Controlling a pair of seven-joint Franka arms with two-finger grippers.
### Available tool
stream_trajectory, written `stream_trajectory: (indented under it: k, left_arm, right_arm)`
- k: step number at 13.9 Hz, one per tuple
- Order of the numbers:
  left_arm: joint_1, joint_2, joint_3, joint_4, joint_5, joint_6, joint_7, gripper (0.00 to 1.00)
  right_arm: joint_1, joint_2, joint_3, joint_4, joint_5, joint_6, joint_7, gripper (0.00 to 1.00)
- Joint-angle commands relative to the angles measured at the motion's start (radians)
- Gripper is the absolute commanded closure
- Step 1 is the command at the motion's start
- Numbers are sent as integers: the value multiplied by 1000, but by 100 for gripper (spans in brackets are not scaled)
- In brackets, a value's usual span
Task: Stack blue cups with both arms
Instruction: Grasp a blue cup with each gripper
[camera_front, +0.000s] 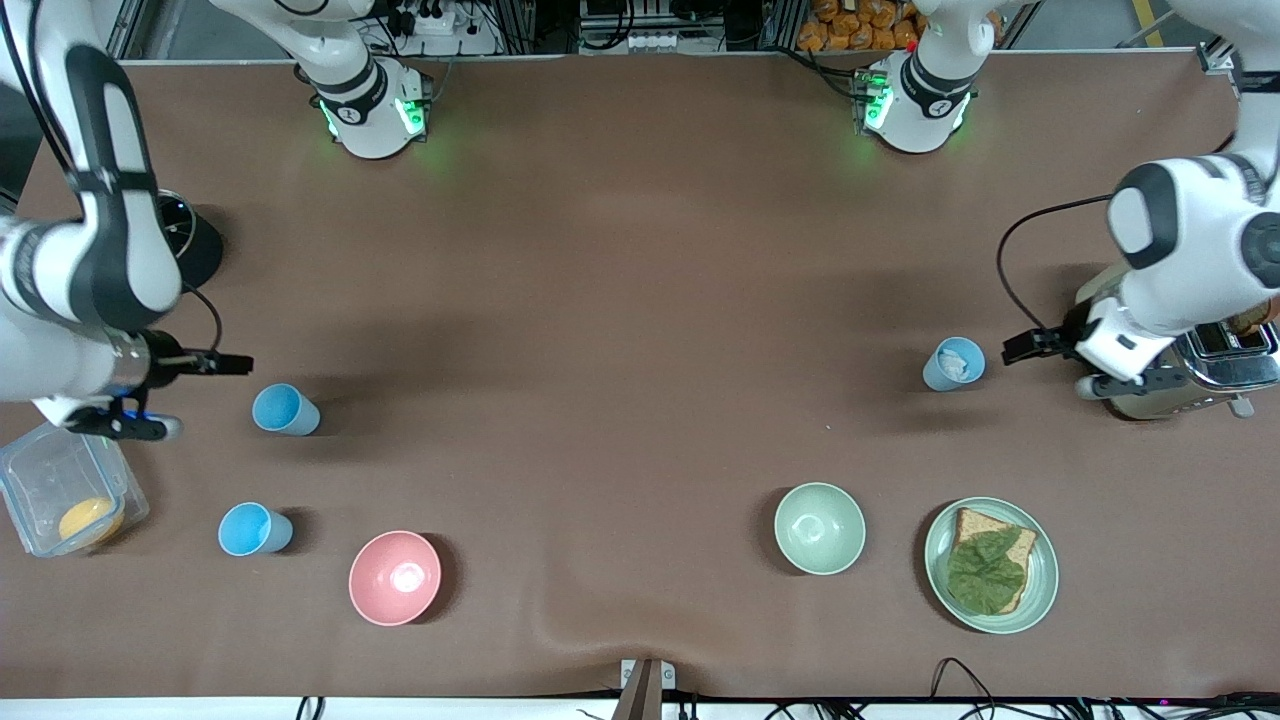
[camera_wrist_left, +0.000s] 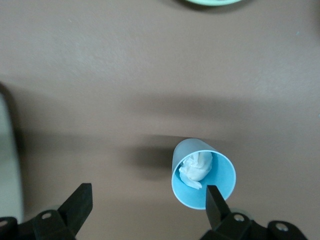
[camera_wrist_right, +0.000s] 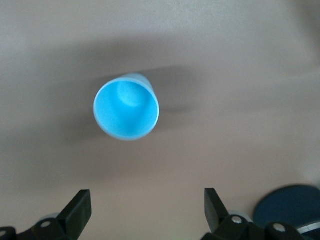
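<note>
Three blue cups stand upright on the brown table. A sky-blue cup (camera_front: 285, 409) and a second one (camera_front: 255, 529), nearer the front camera, are at the right arm's end. A paler cup (camera_front: 953, 363) with something white crumpled inside is at the left arm's end. My right gripper (camera_front: 140, 420) hovers open and empty beside the first sky-blue cup (camera_wrist_right: 126, 107), fingers (camera_wrist_right: 77, 207) short of it. My left gripper (camera_front: 1088, 378) hovers open and empty beside the paler cup (camera_wrist_left: 202, 172), with one fingertip (camera_wrist_left: 214, 200) over its rim in the left wrist view.
A pink bowl (camera_front: 394, 577) and a pale green bowl (camera_front: 819, 528) sit near the front edge. A green plate (camera_front: 1040, 590) holds bread and a leaf. A toaster (camera_front: 1205, 370) is under the left arm. A clear box (camera_front: 30, 470) and a black round object (camera_front: 190, 240) are by the right arm.
</note>
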Motion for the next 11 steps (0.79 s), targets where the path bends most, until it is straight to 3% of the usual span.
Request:
stream_trajectory:
  k: [1,7,8,9,11]
  left_arm:
    - [2,17,-12,-28,-12,48,10,2]
    - [2,125,-24,-30,-12,139,7,25]
    - [-4,132,-26,-30,-12,140,2,33]
    - [-13,137,-26,-28,-12,140,-7,48]
    - [-24,148,-26,-28,-14,142,-19,62]
  right_arm:
    - [-10,54,9,21,-11,64,1,0]
    - [-7,136,9,21,-10,147,0,0]
    - [1,148,9,21,-11,150,0,0]
    - [1,154,9,21,-11,150,0,0]
    - [0,171,9,21,-13,152,-1,0]
